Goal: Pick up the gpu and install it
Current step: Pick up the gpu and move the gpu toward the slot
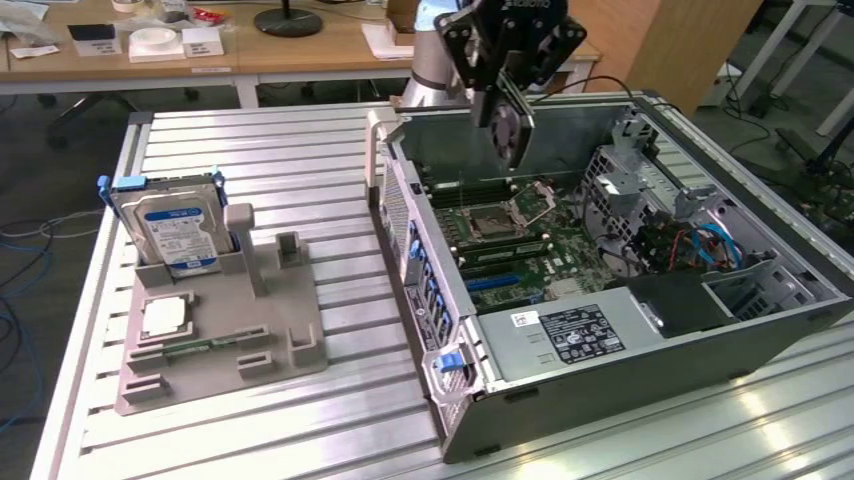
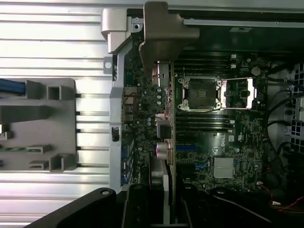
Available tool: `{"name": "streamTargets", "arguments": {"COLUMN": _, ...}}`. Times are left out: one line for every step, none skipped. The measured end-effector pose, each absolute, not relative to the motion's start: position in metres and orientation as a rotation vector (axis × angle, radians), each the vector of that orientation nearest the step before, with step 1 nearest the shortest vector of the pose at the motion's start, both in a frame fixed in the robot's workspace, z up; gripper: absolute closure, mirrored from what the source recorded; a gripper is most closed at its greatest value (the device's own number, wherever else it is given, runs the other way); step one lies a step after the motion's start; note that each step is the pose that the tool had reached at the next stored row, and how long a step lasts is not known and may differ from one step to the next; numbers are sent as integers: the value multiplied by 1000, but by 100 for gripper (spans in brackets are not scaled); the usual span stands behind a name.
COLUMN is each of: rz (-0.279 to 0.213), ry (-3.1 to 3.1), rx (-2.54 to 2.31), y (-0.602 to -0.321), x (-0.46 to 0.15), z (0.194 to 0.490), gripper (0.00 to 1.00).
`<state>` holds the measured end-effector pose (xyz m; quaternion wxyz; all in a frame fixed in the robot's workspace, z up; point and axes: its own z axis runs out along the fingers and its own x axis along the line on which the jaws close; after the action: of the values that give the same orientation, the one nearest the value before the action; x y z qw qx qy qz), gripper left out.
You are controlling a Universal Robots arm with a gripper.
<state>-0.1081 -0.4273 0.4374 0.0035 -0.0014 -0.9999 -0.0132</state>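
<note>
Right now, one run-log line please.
gripper: shut on gpu | gpu: held on edge above open computer case | seated: no

An open computer case (image 1: 627,380) lay on its side on the slatted aluminium table (image 1: 267,150). Its motherboard (image 1: 541,262) and CPU socket (image 1: 501,222) were exposed directly beneath the fingers (image 2: 137,209), and a labelled power supply (image 1: 581,332) sat farther off from them. Well apart from the fingers, outside the case, a grey fixture (image 1: 247,345) held an upright hard drive (image 1: 171,230) with a blue-white label, a processor chip (image 1: 163,317) and a green memory stick (image 1: 200,347).
</note>
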Motion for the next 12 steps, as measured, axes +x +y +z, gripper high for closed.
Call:
{"name": "streamTargets", "arguments": {"rz": -42, "ry": -3134, "rx": -4, "y": -427, "x": -104, "z": 437, "gripper": 72}}
{"name": "streamTargets", "arguments": {"rz": -41, "ry": -3134, "rx": -4, "y": -427, "x": -99, "z": 437, "gripper": 72}}
{"name": "streamTargets", "arguments": {"rz": -42, "ry": -3134, "rx": -4, "y": -427, "x": -96, "z": 437, "gripper": 72}}
{"name": "streamTargets", "arguments": {"rz": -42, "ry": -3134, "rx": -4, "y": -427, "x": -92, "z": 437, "gripper": 72}}
{"name": "streamTargets", "arguments": {"rz": -41, "ry": -3134, "rx": -4, "y": -427, "x": -89, "z": 437, "gripper": 72}}
{"name": "streamTargets", "arguments": {"rz": -41, "ry": -3134, "rx": -4, "y": -427, "x": -86, "z": 437, "gripper": 72}}
{"name": "streamTargets", "arguments": {"rz": -41, "ry": -3134, "rx": -4, "y": -427, "x": -82, "z": 437, "gripper": 72}}
{"name": "streamTargets", "arguments": {"rz": -41, "ry": -3134, "rx": -4, "y": -427, "x": -78, "z": 437, "gripper": 72}}
{"name": "streamTargets", "arguments": {"rz": -41, "ry": -3134, "rx": -4, "y": -427, "x": -74, "z": 437, "gripper": 72}}
{"name": "streamTargets", "arguments": {"rz": -41, "ry": -3134, "rx": -4, "y": -427, "x": -71, "z": 437, "gripper": 72}}
{"name": "streamTargets", "arguments": {"rz": -41, "ry": -3134, "rx": -4, "y": -427, "x": -67, "z": 437, "gripper": 72}}
{"name": "streamTargets", "arguments": {"rz": -41, "ry": -3134, "rx": -4, "y": -427, "x": -62, "z": 437, "gripper": 72}}
